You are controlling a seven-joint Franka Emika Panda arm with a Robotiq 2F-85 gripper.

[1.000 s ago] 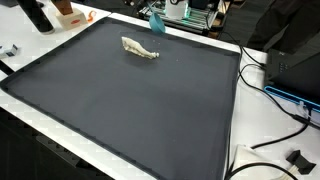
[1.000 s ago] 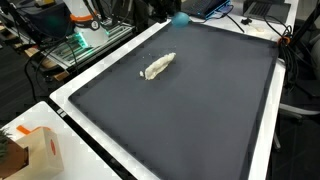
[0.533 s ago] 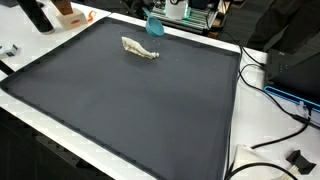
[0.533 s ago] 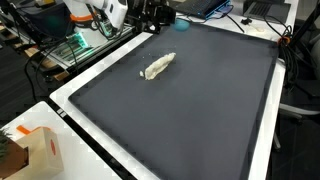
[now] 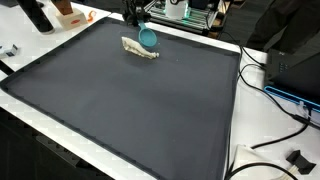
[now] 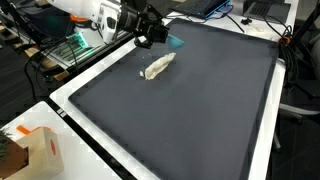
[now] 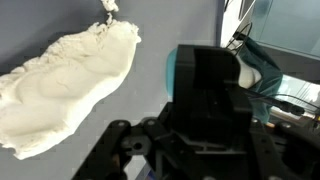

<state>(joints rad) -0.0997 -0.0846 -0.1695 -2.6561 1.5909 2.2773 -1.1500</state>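
Observation:
A crumpled white cloth-like piece point(image 5: 136, 46) lies on the far part of a dark grey mat point(image 5: 130, 110); it also shows in the other exterior view point(image 6: 157, 67) and large at the left of the wrist view point(image 7: 65, 85). My gripper point(image 6: 158, 34) hangs well above the mat beside this piece, and in an exterior view it sits at the top edge point(image 5: 137, 16). It is shut on a teal rounded object point(image 5: 149, 37), seen next to the jaws point(image 6: 176, 41) and behind the black gripper body in the wrist view point(image 7: 196, 115). The fingertips themselves are hidden.
The mat point(image 6: 200, 110) covers a white table. An orange and white box point(image 6: 35, 150) stands at one corner. Cables point(image 5: 272, 85) and a black unit point(image 5: 300, 65) lie off one side. Equipment with green boards point(image 6: 78, 42) stands beside the table.
The gripper with the teal object has come down from the far edge into view and now hangs above and beside the white piece. The white piece has not moved.

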